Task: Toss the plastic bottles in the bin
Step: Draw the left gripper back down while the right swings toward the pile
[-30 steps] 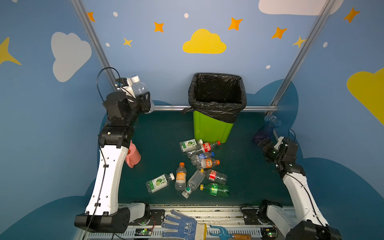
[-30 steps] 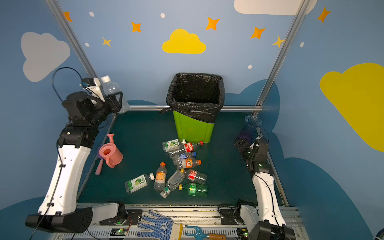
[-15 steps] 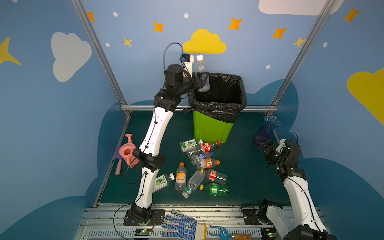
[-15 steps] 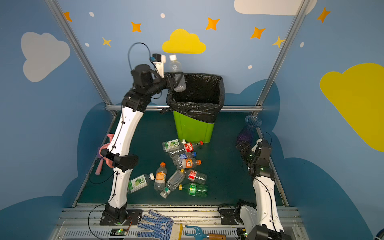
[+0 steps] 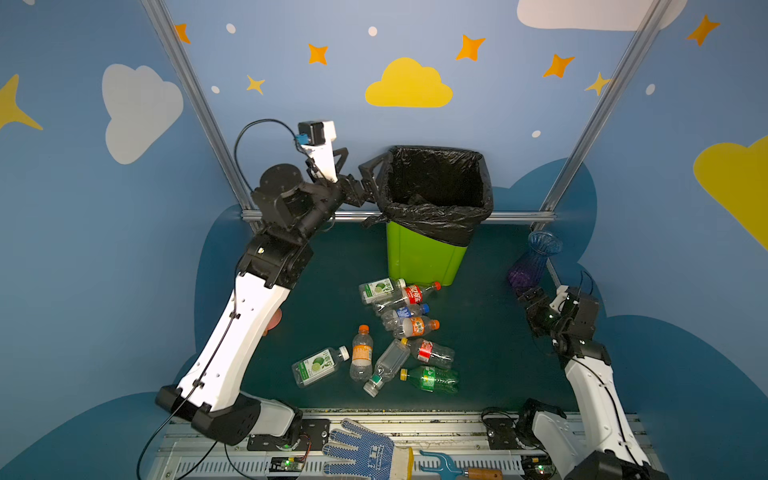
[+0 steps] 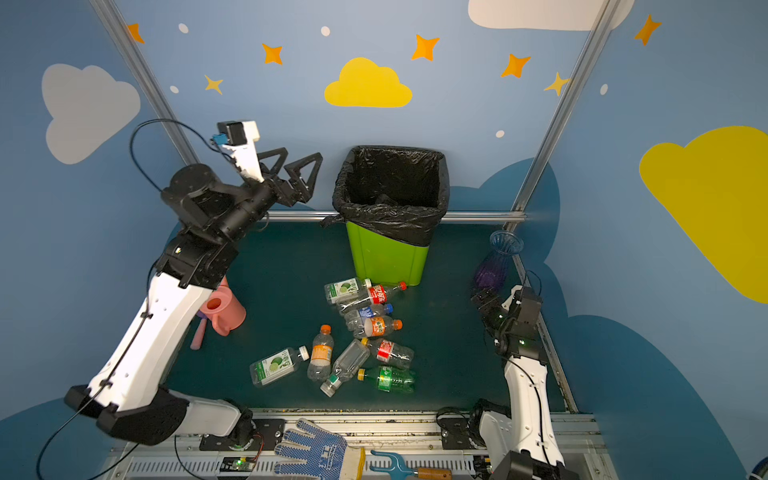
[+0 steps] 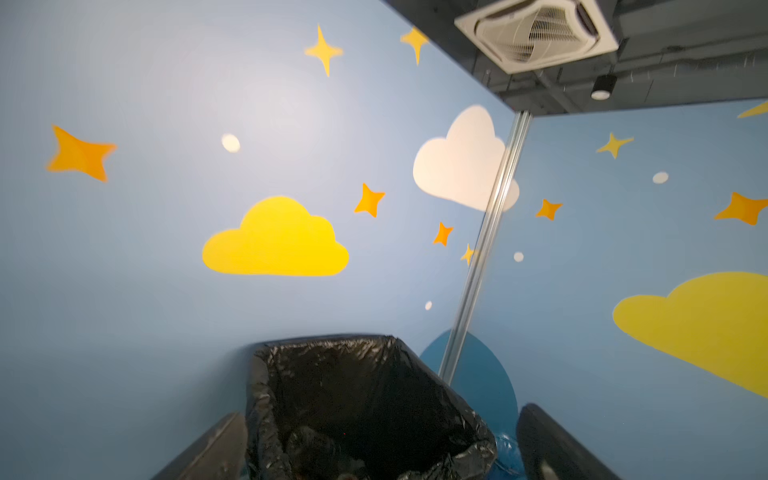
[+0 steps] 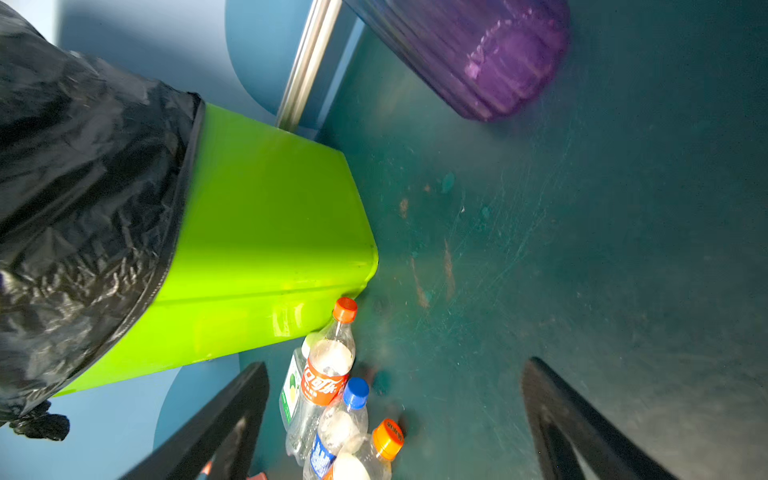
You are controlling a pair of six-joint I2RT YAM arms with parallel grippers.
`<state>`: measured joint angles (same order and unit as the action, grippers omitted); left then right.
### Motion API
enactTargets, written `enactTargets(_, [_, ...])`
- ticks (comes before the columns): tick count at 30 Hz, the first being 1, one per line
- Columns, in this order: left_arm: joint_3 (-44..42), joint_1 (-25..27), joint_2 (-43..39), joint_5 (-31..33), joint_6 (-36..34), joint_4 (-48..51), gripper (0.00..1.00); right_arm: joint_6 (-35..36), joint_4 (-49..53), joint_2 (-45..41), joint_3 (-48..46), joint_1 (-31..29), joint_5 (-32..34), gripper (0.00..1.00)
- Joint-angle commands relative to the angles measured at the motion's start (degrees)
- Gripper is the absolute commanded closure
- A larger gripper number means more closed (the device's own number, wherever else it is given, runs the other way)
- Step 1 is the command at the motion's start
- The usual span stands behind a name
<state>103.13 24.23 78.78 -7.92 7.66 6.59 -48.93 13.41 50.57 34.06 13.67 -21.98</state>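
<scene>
Left fingers (image 7: 552, 449) and right fingers (image 8: 590, 424) gape empty. Grip one small clear orange-labelled plastic bottle (image 6: 321, 353) mid-body, in front of the tall lime-green black-lined bin (image 6: 386, 257).

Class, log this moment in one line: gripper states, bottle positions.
left gripper: open, empty, beside bin | right gripper: open, empty | plastic bottles: on table before bin

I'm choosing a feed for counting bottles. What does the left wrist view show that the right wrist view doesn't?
Only left wrist: the open mouth of the bin from above, a yellow cloud, a ceiling vent. Only right wrist: the bin's green side, a cola bottle, a blue-capped bottle, an orange-capped bottle, the purple vase. Both: the black bag, an aluminium post, that arm's open fingers (left fingers, right fingers).
</scene>
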Motion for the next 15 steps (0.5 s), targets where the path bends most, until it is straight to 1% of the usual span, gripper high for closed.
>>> enactTargets(1, [-11.0, -2.1, 0.0, 6.4, -1.3, 1.1, 0.00, -0.3, -1.6, 0.7, 1.3, 0.1, -1.8, 0.07])
enactTargets(5, [-25.4, -7.4, -6.0, 6.7, 4.5, 1.3, 0.00, 0.5, -2.5, 0.8, 1.9, -0.2, -3.5, 0.07])
enactTargets(7, [-30.8, -10.6, -7.9, 6.8, 7.2, 2.9, 0.00, 1.3, -3.4, 0.9, 2.6, -1.2, -4.3, 0.07])
enactTargets(9, [-34.9, -13.9, -9.2, 6.7, 9.4, 5.2, 0.00, 2.8, -3.7, 1.1, 3.6, -3.5, -3.7, 0.07])
enactTargets(11, [-38.2, -16.4, -10.4, 6.7, 10.6, 7.4, 0.00, 4.6, -3.4, 2.0, 5.6, -7.2, -1.3, 0.07])
enactTargets(15, [-43.4, -19.3, -12.1, 6.6, 12.0, 7.8, 0.00, 5.7, -5.3, 5.6, 8.0, -14.7, 1.8, 0.07])
